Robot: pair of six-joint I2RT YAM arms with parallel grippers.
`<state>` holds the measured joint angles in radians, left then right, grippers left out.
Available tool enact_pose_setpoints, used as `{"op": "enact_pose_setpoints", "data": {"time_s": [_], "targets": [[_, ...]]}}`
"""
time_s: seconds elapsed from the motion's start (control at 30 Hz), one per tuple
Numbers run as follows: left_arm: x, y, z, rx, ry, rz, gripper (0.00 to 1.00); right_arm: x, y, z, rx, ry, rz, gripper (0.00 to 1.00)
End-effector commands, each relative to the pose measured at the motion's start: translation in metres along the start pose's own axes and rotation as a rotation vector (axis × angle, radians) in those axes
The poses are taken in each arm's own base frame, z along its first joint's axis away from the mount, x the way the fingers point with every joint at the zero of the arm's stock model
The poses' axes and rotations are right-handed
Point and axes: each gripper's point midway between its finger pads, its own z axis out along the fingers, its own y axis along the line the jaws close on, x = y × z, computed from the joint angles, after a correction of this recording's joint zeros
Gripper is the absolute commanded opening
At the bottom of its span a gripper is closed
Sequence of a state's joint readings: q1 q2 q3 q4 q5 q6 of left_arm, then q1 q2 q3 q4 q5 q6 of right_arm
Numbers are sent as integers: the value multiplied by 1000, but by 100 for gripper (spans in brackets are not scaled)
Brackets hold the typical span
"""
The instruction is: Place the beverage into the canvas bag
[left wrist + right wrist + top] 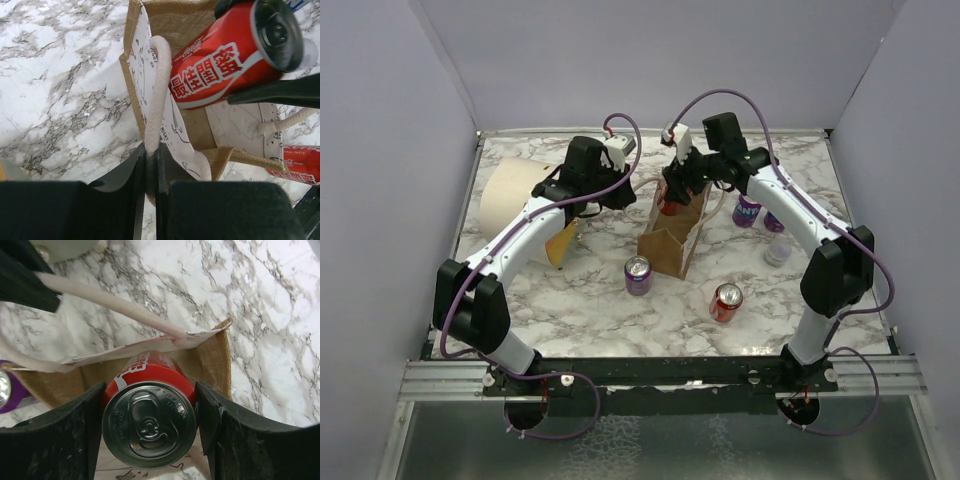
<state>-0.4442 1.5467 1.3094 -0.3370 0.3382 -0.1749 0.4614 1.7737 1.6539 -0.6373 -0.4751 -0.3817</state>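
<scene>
The canvas bag (672, 240) stands open in the middle of the table, tan with a pale printed side panel (142, 75). My left gripper (150, 150) is shut on one cream looped handle (156, 100) at the bag's left rim. My right gripper (150, 390) is shut on the beverage, a red can (149, 422). It holds the can tilted at the bag's mouth, the lower end pointing inside. In the top view the left gripper (628, 195) is left of the bag and the right gripper (672, 195) is over the bag's far end. The can (225, 55) shows red with white characters above the bag's opening (175, 22).
A large cream cylinder (515, 195) with an orange end lies at the back left. A purple can (638, 275) and a red can (726, 301) stand in front of the bag. Another purple can (747, 210) and a small pale container (778, 250) sit to its right.
</scene>
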Motion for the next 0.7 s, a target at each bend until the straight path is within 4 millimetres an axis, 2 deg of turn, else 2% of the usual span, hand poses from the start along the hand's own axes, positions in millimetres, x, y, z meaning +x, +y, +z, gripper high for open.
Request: {"op": "enact_pose_setpoints", "data": {"time_s": [0.0,0.37,0.67], "targets": [[-6,-8,-3,46,-25,-15,1,-7,-21,9,71,-16,-74,29],[-5,-9,-2,55,-16,-25,0,28,-35,48,107,64,-36,29],[-5,-11,-4,64,-20,-27,0,46,-46,68,171,80,50,29]]}}
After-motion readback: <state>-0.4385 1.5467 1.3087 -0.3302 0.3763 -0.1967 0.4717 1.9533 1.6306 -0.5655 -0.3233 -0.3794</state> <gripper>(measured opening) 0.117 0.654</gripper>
